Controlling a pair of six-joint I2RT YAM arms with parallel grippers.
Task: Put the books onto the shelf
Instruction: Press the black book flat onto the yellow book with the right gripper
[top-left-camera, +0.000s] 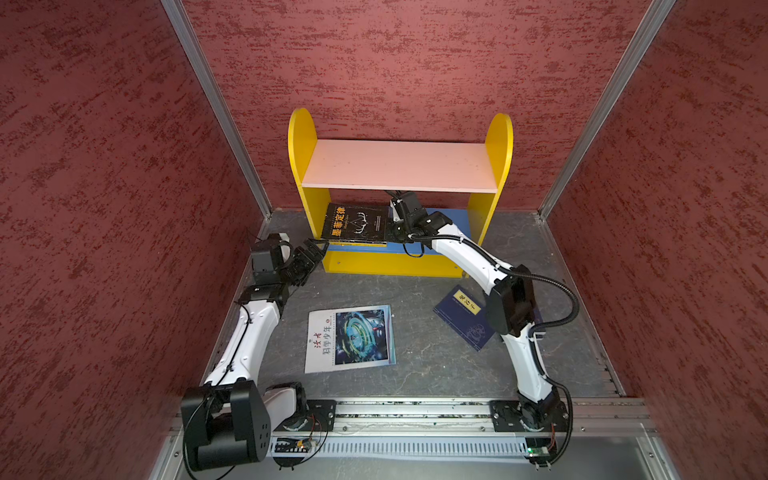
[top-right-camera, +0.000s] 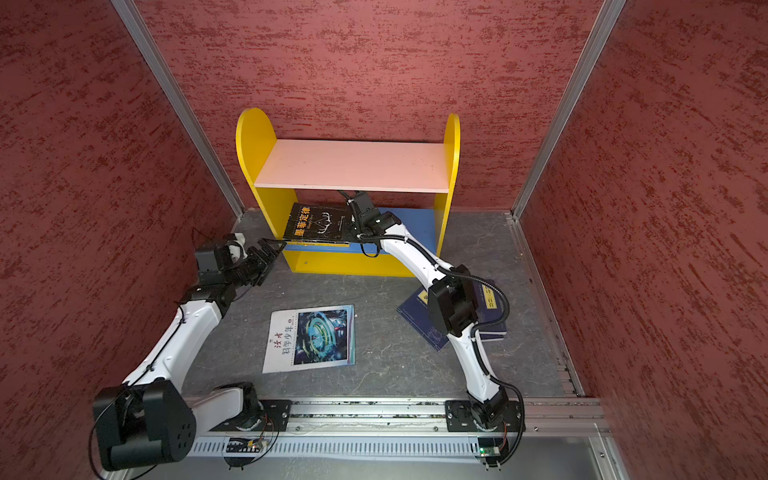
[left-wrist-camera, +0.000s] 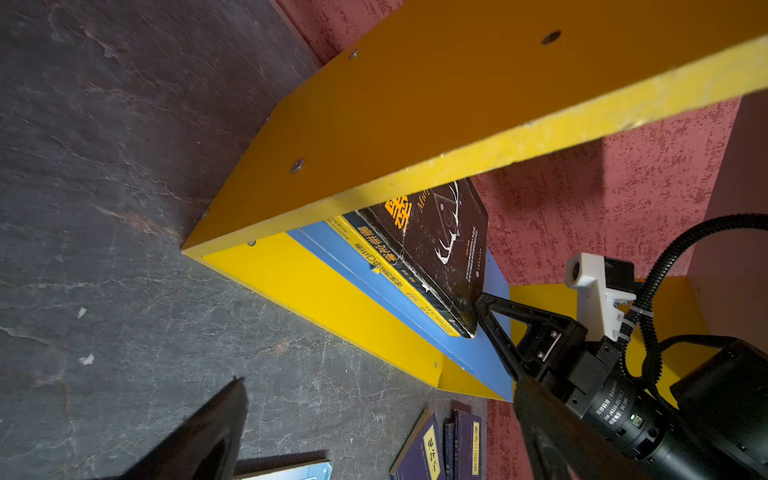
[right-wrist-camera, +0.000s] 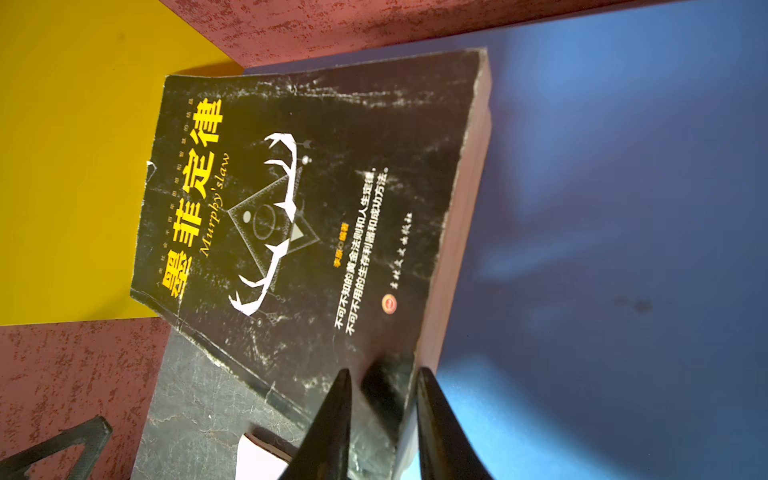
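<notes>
Left gripper (top-left-camera: 318, 248) gaping and empty, just outside shelf (top-left-camera: 399, 166) left panel; black book (top-left-camera: 357, 222) corner pinched by right gripper (right-wrist-camera: 384, 374).
Book lies straight ahead of right claw's tips, stretching toward that panel, resting on yellow book (top-left-camera: 357, 244), gripped corner overhanging blue board (top-left-camera: 449, 224). Right arm nearer; next move likely a forward push, deeper in.
</notes>
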